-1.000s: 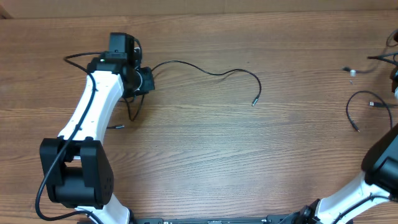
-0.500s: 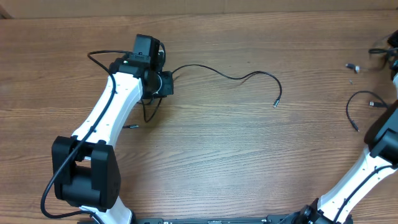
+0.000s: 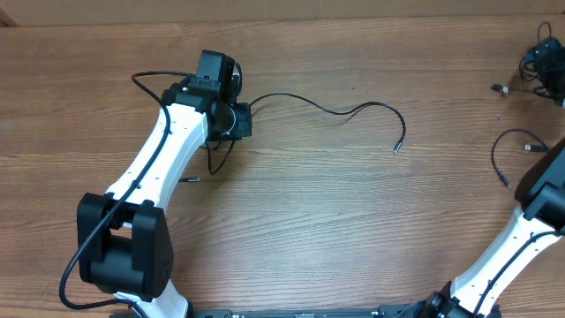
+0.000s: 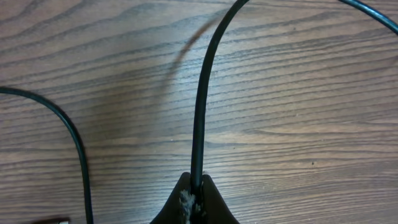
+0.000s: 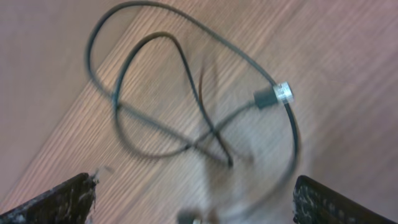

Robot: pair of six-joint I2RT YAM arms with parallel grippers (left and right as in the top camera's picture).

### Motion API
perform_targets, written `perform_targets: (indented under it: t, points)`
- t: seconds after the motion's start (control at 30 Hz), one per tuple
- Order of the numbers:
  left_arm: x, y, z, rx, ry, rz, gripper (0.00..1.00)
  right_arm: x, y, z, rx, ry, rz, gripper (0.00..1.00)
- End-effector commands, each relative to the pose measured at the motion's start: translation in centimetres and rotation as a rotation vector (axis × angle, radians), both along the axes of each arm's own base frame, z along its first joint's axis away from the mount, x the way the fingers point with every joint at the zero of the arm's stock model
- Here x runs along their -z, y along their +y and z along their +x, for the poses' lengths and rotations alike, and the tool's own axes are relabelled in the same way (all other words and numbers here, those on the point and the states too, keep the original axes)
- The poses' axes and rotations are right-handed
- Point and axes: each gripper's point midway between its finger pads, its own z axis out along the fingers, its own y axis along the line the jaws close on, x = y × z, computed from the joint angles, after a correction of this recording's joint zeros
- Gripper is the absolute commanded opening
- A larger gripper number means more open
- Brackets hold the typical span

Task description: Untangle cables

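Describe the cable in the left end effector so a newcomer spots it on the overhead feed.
Find the left arm stretched to the upper left of the table; its end effector is shut on a thin black cable. It snakes rightward across mid-table to a small plug. Unlike the other cables, which lie loose, this one is pinched partway along.

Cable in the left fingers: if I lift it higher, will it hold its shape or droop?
Probably droops: the cable hangs in a loose wave above the table, not straight. It seems light and thin, a slim cord pinched by the left fingers. Its plug end lies free, so it would likely trail and swing.
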Motion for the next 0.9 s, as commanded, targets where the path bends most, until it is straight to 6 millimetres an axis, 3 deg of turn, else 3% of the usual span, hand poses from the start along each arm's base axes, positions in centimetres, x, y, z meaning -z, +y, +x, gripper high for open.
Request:
perform_targets:
  t: [0.0, 0.1, 0.17, 0.23, 0.37, 0.5, 0.57, 0.63, 0.77, 0.87]
  points:
    - [-1.0, -2.2, 0.2, 0.034, -0.013, -0.108, 0.04, -9.5, 1.8, -1.1, -0.029, -0.083, 0.003, 1.00]
    - [-3.4, -7.1, -0.1, 0.242, -0.061, -0.351, 0.04, -9.2, 5.9, -2.9, -0.108, -0.015, 0.151, 1.00]
    - [-6.8, -11.1, -1.1, 0.519, -0.178, -0.557, 0.04, -8.4, 9.2, -3.9, -0.170, 0.035, 0.271, 1.00]
    - [-10.2, -13.3, -2.0, 0.707, -0.291, -0.723, 0.04, -7.7, 11.9, -4.8, -0.232, 0.090, 0.345, 1.00]
    - [-15.2, -14.7, -3.5, 0.906, -0.427, -0.960, 0.04, -6.9, 17.6, -6.4, -0.403, 0.190, 0.421, 1.00]
    - [-18.6, -14.2, -3.8, 0.982, -0.480, -1.087, 0.04, -6.7, 22.4, -6.8, -0.547, 0.246, 0.435, 1.00]
    - [-18.7, -13.7, -2.1, 0.882, -0.466, -1.057, 0.04, -6.6, 24.3, -6.7, -0.583, 0.261, 0.437, 1.00]
    - [-17.2, -12.7, 0.9, 0.688, -0.445, -0.966, 0.04, -6.6, 26.3, -6.5, -0.639, 0.272, 0.425, 1.00]
    - [-11.8, -7.7, 6.2, 0.147, -0.297, -0.754, 0.04, -6.2, 29.4, -6.4, -0.730, 0.300, 0.375, 1.00]
    - [-7.6, -3.0, 7.3, -0.233, -0.176, -0.597, 0.04, -5.9, 31.4, -6.6, -0.766, 0.331, 0.350, 1.00]
